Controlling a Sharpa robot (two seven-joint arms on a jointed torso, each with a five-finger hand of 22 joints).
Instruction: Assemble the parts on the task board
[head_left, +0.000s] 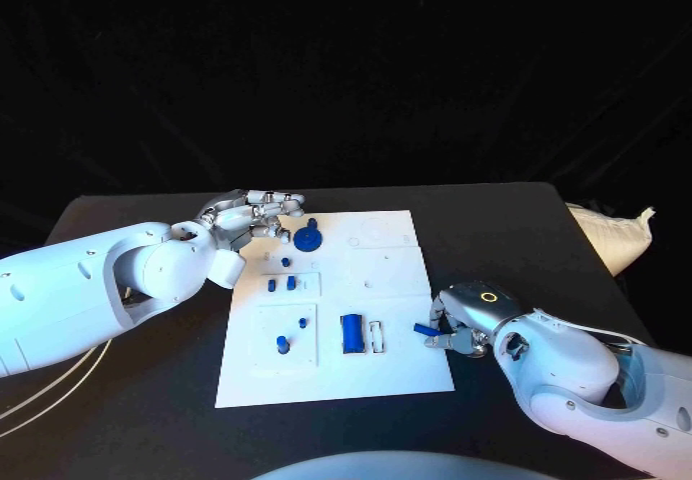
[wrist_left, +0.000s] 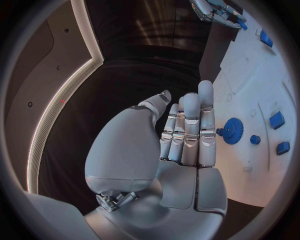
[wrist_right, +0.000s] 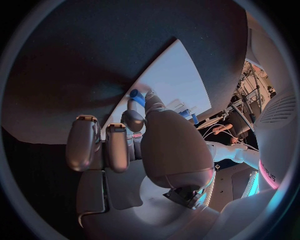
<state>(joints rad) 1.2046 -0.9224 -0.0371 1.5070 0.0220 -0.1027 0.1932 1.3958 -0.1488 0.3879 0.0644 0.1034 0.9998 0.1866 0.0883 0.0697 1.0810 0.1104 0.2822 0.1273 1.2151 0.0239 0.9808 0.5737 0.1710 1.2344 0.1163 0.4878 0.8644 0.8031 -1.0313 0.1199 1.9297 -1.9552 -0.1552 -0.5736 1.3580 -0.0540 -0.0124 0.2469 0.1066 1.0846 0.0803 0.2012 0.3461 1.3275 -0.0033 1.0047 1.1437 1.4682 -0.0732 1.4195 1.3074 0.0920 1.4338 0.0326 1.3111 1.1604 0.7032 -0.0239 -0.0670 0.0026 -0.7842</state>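
The white task board (head_left: 389, 375) lies in the middle of the black table. A blue gear (head_left: 307, 238) stands near its far left corner, and my left hand (head_left: 260, 214) hovers just left of it with straight fingers, holding nothing. In the left wrist view the fingertips (wrist_left: 205, 90) reach past the blue gear (wrist_left: 232, 131). Several small blue pegs (head_left: 291, 283) and a long blue block (head_left: 352, 333) sit on the board. At the board's right edge my right hand (head_left: 462, 325) pinches a small blue part (head_left: 427, 329); the right wrist view shows this blue part (wrist_right: 137, 97) between thumb and finger.
A white bag (head_left: 613, 236) lies off the table's right side. Pale cables (head_left: 43, 392) run under my left arm. A white clip (head_left: 378, 336) stands beside the long block. Bare black table surrounds the board (wrist_right: 172, 82).
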